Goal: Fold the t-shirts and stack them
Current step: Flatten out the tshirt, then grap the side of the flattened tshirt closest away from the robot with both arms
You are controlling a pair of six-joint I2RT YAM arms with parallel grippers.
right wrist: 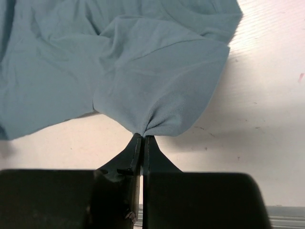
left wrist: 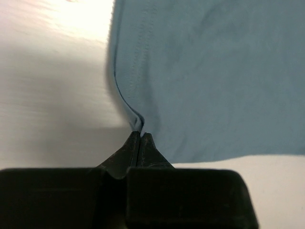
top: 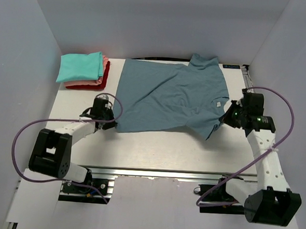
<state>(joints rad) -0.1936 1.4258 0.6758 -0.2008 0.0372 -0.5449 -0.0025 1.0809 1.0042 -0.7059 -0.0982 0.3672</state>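
Note:
The large slate-blue t-shirt [top: 169, 97] lies spread on the white table, its small white neck tag [top: 215, 104] near its right side. My left gripper [top: 110, 120] is shut on the shirt's near-left hem corner [left wrist: 137, 125]. My right gripper [top: 226, 118] is shut on a bunched fold of the shirt's right edge [right wrist: 143, 129]. A stack of folded t-shirts sits at the back left: teal [top: 80, 66] on top, salmon-pink [top: 102, 70] under it, red [top: 88, 85] at the bottom.
Grey walls close in the table [top: 156, 151] on the left, back and right. A dark strip [top: 156, 58] runs along the back edge. Purple cables loop from both arms. The aluminium rail [top: 160, 173] marks the near edge.

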